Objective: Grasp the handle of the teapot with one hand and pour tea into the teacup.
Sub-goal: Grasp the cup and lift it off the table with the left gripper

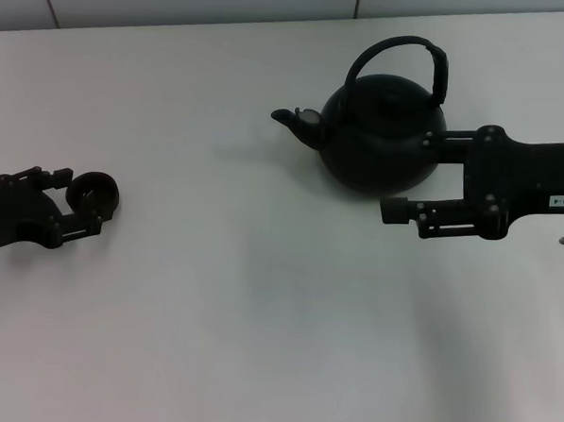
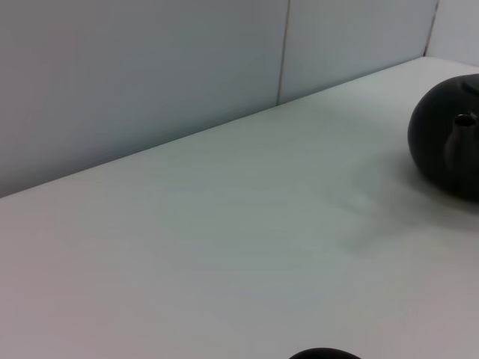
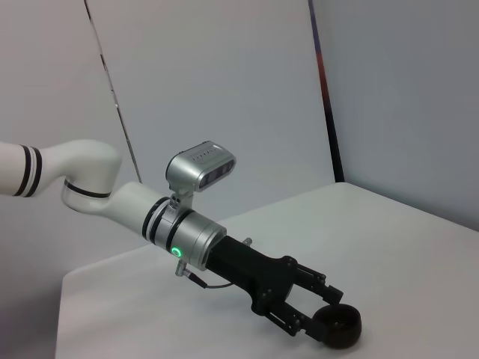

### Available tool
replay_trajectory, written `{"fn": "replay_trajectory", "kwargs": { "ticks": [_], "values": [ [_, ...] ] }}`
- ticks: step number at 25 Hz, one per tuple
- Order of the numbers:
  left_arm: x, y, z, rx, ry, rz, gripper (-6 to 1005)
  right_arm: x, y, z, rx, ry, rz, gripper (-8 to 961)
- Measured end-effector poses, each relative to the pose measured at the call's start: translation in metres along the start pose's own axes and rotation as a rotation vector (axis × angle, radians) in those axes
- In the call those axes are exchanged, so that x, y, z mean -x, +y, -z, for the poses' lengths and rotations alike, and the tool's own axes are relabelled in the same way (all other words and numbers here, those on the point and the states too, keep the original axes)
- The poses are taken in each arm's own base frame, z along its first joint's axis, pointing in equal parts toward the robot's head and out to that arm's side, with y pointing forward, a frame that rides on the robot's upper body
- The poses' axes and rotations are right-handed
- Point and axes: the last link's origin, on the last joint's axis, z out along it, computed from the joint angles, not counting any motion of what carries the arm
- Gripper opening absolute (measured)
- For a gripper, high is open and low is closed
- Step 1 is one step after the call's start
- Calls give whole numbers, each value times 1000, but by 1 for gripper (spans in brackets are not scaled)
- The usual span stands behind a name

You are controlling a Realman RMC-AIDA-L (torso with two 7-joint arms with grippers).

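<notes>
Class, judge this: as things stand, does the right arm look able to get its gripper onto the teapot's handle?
Probably yes. The right gripper sits open beside the teapot, about level with its handle; the handle arches bare, nothing blocking it, so it need not rise much.

The head view looks steeply down on the white table [image 1: 258, 314], with the teapot [image 1: 385, 131] at 1 o'clock and the teacup [image 1: 94, 194] at 9 o'clock. The left wrist view sits low over the table, facing the wall [image 2: 142, 75], catching the teapot [image 2: 445, 142] at its edge. The right wrist view looks across at the left gripper [image 3: 318, 314] holding the teacup [image 3: 337, 327].
</notes>
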Motion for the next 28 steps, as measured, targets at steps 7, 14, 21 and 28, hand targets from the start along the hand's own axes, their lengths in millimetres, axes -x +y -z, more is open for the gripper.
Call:
{"fn": "replay_trajectory", "kwargs": {
  "ticks": [7,14,21,28],
  "values": [
    [1,-1,-1,-7,-6,-3,720,0,0,0,0,0,1,716],
    [3,2,-6,-9,-37,-26,714,0,0,0,0,0,1,716],
    [4,1,-9,-26,-46,-30,708,0,0,0,0,0,0,716],
    [4,0,-8,-28,-46,-31,702,0,0,0,-2,-1,-1,717]
  ]
}}
